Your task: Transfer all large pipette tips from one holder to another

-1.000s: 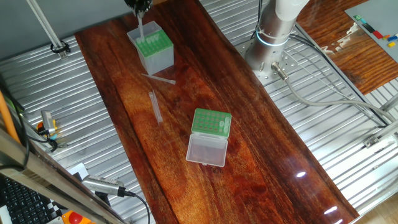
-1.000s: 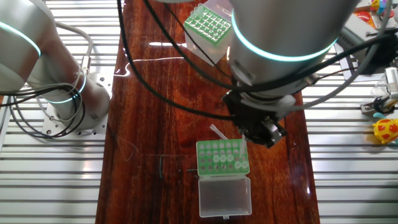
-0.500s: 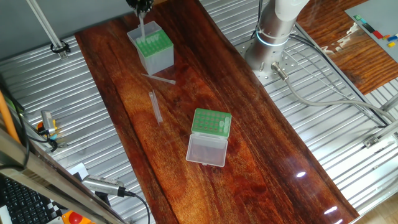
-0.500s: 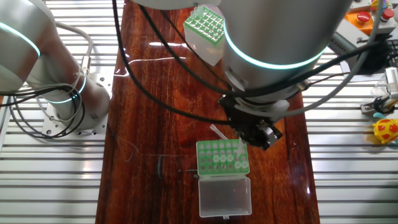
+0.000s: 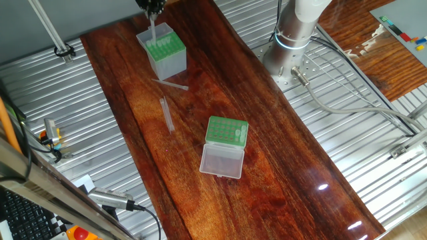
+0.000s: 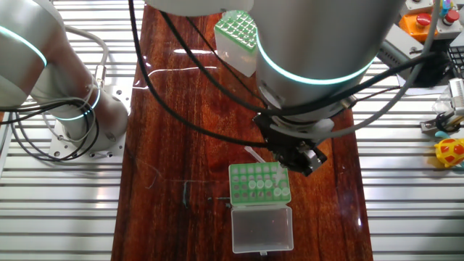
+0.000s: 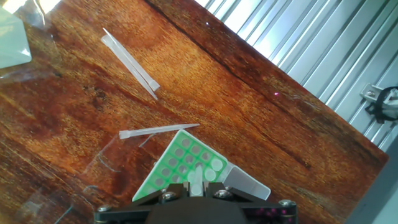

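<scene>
A dark wooden surface carries a tall translucent box at 11 o'clock and a low green rack, its clear lid open, near centre. Three loose pipette tips lie between them. The fingers pinch one tip upright over the box. No writing is legible.

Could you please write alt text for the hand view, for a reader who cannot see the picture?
Seen from the hand camera, a pale pipette tip held at the gripper hangs over the green perforated top of the translucent box. Three loose tips lie on the dark wooden table: one by the box corner, two farther off.
</scene>
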{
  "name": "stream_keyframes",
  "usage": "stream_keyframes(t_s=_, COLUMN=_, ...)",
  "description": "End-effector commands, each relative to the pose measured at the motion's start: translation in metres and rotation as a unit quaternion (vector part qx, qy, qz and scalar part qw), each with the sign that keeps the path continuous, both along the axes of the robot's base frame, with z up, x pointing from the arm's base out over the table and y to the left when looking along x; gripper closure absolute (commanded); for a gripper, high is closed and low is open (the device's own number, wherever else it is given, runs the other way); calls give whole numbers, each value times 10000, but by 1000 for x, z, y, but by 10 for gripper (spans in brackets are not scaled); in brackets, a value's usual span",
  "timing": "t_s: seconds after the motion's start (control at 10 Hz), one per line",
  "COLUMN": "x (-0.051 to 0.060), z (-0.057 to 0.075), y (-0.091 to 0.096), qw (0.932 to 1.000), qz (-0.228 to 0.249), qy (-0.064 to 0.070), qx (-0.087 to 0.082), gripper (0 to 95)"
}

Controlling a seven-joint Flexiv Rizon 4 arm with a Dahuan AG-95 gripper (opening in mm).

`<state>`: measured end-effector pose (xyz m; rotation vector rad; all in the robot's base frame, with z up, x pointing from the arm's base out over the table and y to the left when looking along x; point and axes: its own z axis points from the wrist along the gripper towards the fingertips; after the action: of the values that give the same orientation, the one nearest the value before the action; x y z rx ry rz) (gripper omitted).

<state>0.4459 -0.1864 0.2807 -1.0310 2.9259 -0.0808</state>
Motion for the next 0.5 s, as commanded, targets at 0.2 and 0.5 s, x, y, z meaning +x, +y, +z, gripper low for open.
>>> stream_keyframes(t_s=0.2, x=0, z=-8, y=0, qw=10000, qz=19, qy=-42, qx=16, gripper=950)
stream_keyframes(t_s=0.5, x=0, z=-18, y=-1, qw=9999, qz=119, qy=-91, qx=81, gripper=950)
